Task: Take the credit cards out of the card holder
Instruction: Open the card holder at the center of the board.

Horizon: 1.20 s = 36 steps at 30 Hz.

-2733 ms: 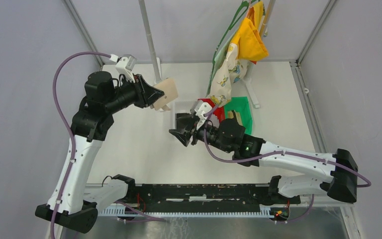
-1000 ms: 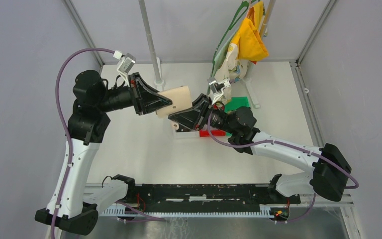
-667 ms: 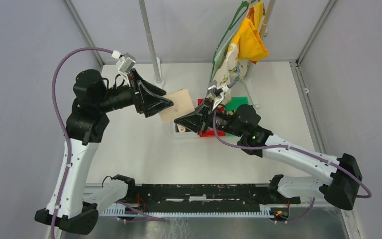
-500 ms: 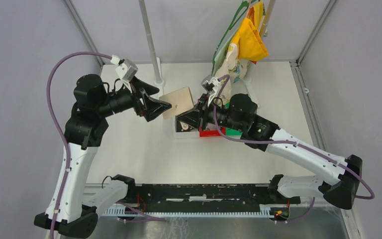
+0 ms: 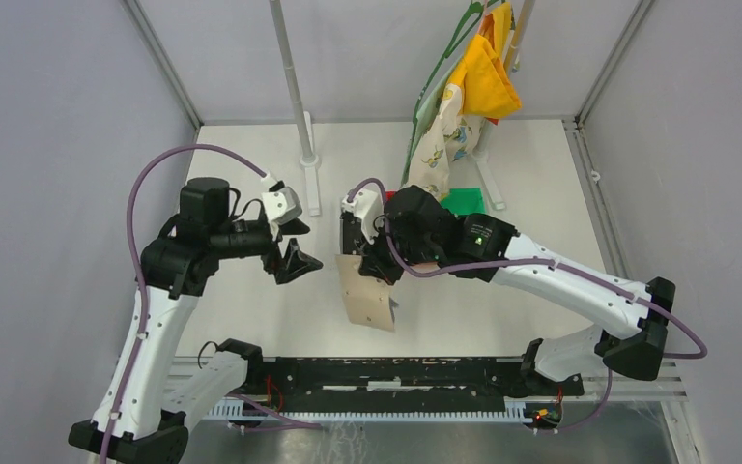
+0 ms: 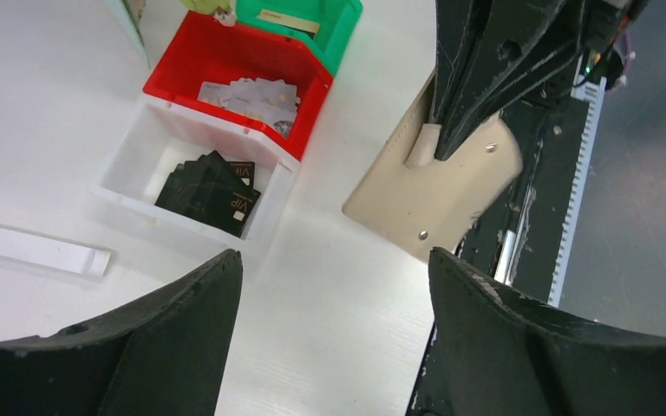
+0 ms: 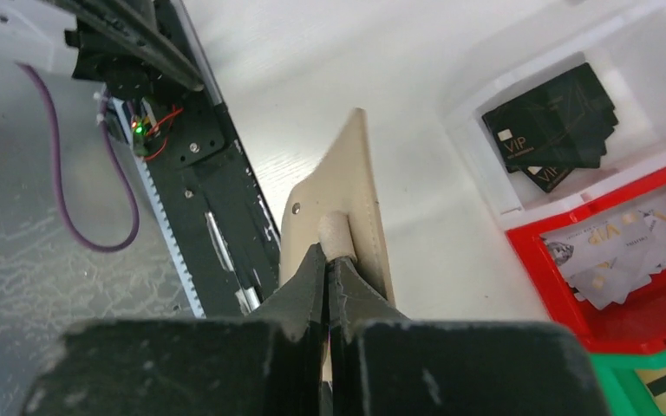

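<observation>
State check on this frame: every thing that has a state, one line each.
left gripper: open, empty.
right gripper: shut on the card holder's strap tab.
card holder: lifted, hanging from that grip.
white bin: holds black cards.
red bin: holds pale credit cards.
green bin: holds one tan item.

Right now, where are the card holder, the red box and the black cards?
card holder point(image 6: 434, 186): left wrist view, on its tan outer face.
red box point(image 6: 251, 62): left wrist view, on its far inner wall.
black cards point(image 6: 212, 191): left wrist view, on the pile's top card.
</observation>
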Tool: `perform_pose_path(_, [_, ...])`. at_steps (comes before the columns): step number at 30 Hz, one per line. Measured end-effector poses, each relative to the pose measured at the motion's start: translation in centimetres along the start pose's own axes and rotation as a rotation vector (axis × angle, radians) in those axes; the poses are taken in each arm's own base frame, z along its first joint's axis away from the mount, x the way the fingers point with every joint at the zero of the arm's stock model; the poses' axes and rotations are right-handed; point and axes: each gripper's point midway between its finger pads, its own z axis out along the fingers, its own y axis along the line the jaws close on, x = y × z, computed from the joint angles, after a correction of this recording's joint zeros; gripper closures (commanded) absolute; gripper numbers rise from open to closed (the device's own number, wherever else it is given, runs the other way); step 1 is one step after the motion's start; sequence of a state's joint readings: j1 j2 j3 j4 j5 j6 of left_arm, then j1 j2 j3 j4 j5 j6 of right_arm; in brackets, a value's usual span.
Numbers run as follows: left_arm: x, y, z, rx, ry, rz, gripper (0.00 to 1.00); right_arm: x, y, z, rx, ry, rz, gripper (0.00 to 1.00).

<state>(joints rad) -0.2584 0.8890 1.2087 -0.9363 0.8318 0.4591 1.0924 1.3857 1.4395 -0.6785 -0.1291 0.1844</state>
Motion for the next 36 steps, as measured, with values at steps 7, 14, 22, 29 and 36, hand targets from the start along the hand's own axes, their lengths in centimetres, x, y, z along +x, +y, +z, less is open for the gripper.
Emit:
perform_pose_path(7, [1.8, -2.0, -0.5, 0.099, 0.045, 0.098, 0.21, 0.6, 2.4, -0.8, -0.163, 0.035, -0.117, 1.00])
perform_pose_path(14, [4.1, -3.7, -1.4, 0.174, 0.111, 0.228, 0.20, -3.2, 4.3, -2.9, -0.254, -0.060, -0.233, 1.00])
perform_pose_path(22, [4.2, -5.2, -2.3, 0.239, 0.115, 0.287, 0.15, -5.2, 5.6, -2.6, -0.336, -0.071, -0.316, 1.00])
perform_pose_path(29, [3.2, -4.6, -3.3, 0.220, 0.133, 0.439, 0.27, -4.4, 6.0, -2.9, -0.394, -0.031, -0.393, 1.00])
perform_pose_path(36, [2.1, -3.6, -2.9, 0.236, 0.127, 0.500, 0.28, -4.1, 7.5, -3.9, -0.457, -0.045, -0.451, 1.00])
